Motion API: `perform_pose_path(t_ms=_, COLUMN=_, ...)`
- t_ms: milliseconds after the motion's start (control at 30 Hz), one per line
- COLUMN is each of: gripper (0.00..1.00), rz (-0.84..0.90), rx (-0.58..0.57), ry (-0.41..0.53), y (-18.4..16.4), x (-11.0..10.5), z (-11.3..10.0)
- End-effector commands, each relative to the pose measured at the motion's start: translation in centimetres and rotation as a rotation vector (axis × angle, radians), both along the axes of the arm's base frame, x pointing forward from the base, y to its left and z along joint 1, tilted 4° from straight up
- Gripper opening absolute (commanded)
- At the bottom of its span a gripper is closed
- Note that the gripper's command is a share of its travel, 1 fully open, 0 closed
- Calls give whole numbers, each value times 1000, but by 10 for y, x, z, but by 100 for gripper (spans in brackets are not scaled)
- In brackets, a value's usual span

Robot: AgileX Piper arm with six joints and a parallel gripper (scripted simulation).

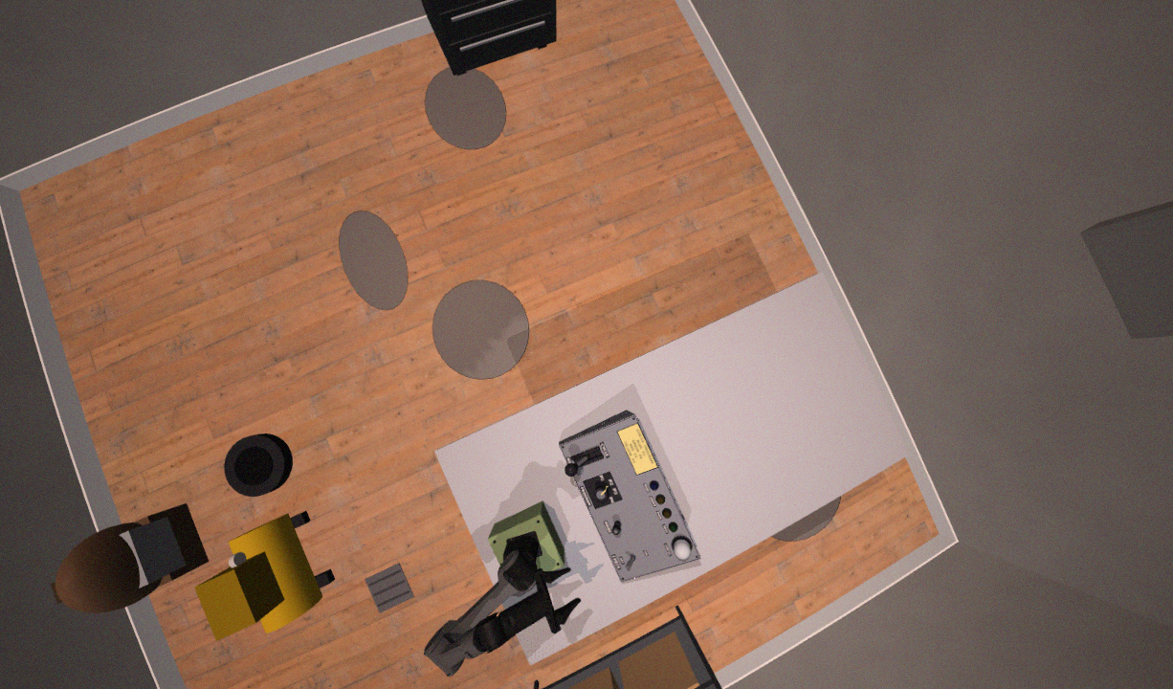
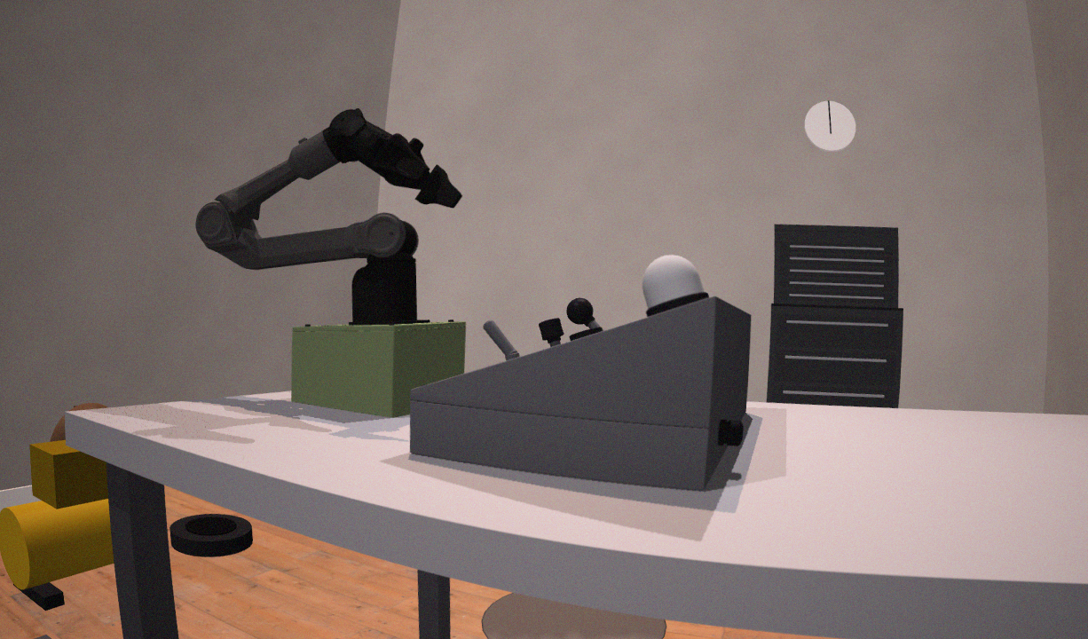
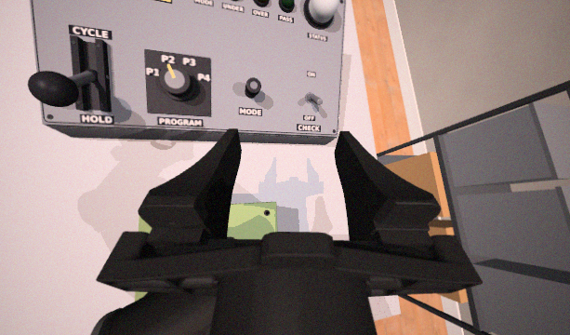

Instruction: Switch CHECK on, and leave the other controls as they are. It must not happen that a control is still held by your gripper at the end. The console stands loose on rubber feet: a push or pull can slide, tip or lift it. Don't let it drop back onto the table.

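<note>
We're hovering w/ fingers spread wide, nothing held, short of the CHECK toggle.

Landmark = console (image 3: 126,14) on the table (image 2: 889,477). The gripper (image 3: 286,141) is hanging above the table just off the console's near edge, well clear of it. The CHECK toggle (image 3: 313,99) is sitting at the console's near right corner, between its ON & OFF marks, lever leaning toward OFF as far as we can tell. From the tool it's lying ahead & a bit right, roughly in line w/ the right finger. ON is lying away from us, so we're judging the next move as a light forward flick. The MODE knob (image 3: 253,87) & PROGRAM dial (image 3: 176,82) are sitting left of CHECK; we're aiming to stay off them.
</note>
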State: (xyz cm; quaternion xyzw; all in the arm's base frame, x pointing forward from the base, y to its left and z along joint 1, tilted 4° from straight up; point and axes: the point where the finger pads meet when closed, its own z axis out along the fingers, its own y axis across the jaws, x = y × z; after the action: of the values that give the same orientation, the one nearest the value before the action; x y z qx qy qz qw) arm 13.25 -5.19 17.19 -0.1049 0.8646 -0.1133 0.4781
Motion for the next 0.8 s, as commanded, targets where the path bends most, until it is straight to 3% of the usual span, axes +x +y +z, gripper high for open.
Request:
perform_pose_path(t_ms=0, gripper=100, rz=0, rx=0, ry=0, y=0, x=0, z=0)
perform_pose_path(t_ms=300, gripper=100, rz=-1, rx=-4, ry=6, y=0, x=0, z=1)
perform_pose_path(t_ms=500, gripper=100, rz=-9, rx=-38, ry=60, y=2, x=0, z=4)
perform_pose_path(t_ms=633, gripper=100, rz=-24, rx=-97, ry=191, y=6, x=4, z=10)
perform_pose_path(t_ms=767, gripper=100, rz=-38, rx=-127, ry=378, y=8, x=23, z=14)
